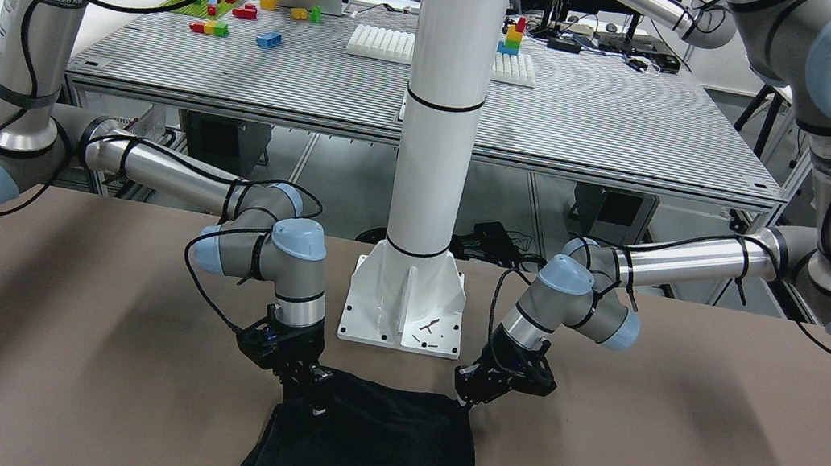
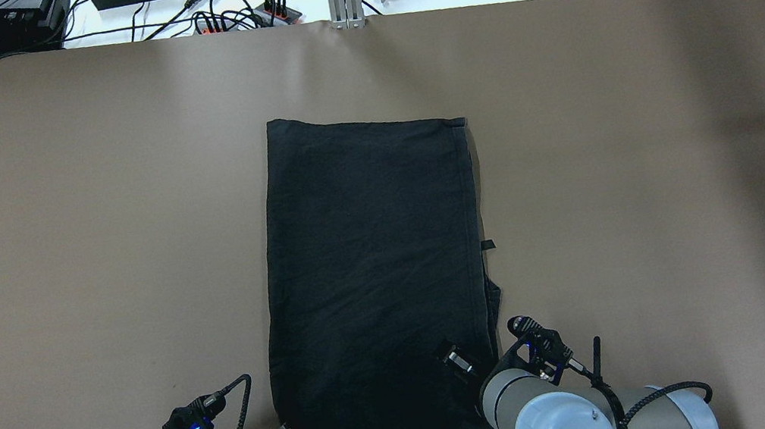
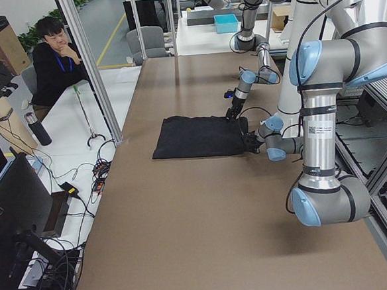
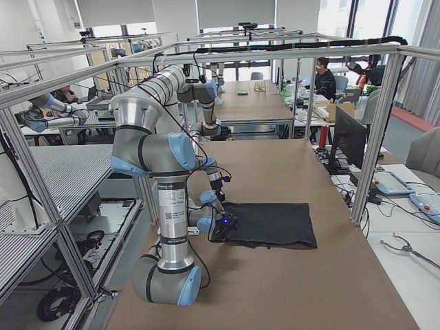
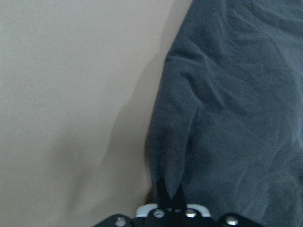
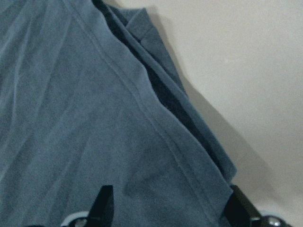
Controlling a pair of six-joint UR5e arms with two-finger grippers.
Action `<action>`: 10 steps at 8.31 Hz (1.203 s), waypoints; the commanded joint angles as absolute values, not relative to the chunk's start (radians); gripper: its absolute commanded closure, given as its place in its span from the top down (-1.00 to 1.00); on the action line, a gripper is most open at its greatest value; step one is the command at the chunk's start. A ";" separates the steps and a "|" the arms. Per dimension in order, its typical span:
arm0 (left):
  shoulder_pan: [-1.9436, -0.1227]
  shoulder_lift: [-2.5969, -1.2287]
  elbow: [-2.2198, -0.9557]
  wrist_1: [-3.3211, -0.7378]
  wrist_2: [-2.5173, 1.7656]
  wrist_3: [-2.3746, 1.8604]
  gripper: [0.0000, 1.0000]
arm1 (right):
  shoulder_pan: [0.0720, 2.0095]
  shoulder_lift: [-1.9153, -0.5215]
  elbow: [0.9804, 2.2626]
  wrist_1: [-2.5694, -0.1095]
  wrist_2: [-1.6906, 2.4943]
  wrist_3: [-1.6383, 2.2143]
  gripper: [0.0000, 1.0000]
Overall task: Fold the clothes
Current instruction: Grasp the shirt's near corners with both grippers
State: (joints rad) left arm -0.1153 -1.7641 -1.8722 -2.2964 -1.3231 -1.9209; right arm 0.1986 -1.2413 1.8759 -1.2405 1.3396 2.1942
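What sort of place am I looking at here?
Probably a robotics research lab: a left arm and right arm reach a black garment on a table, toy bricks sit on the bench behind, and an operator watches.

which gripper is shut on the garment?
The left gripper: fingers pinched on the black garment's corner. The right gripper's fingers stand wide apart over it.

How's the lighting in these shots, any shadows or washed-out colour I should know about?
Front-facing view: broad soft shadows lie on the table at both sides. Overhead view: the black garment shows only faint creases. Wrist views: it looks washed-out blue-grey and slightly soft.
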 commanded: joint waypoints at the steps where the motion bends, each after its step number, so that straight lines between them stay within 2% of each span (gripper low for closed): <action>1: -0.115 -1.764 -1.875 -2.296 -1.319 -1.921 -1.00 | 0.210 -1.197 1.826 -1.241 1.306 2.203 0.61; 3: -0.115 -1.764 -1.873 -2.296 -1.319 -1.919 -1.00 | 0.210 -1.180 1.802 -1.241 1.289 2.207 0.47; 6: -0.115 -1.766 -1.875 -2.296 -1.321 -1.919 -1.00 | 0.216 -1.175 1.809 -1.226 1.290 2.243 -0.41; 7: -0.115 -1.766 -1.875 -2.296 -1.321 -1.919 -1.00 | 0.216 -1.177 1.818 -1.224 1.292 2.243 -0.61; 8: -0.115 -1.767 -1.875 -2.296 -1.321 -1.917 -1.00 | 0.213 -1.184 1.841 -1.224 1.292 2.241 -0.92; 9: -0.115 -1.769 -1.879 -2.296 -1.321 -1.913 -1.00 | 0.210 -1.187 1.859 -1.224 1.292 2.241 -1.00; 10: -0.117 -1.770 -1.884 -2.295 -1.321 -1.911 -1.00 | 0.207 -1.189 1.876 -1.224 1.290 2.241 -1.00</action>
State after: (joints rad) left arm -0.1151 -1.7676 -1.8771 -2.2964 -1.3207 -1.9155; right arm 0.2124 -1.1838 1.8439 -1.2246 1.2913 2.2413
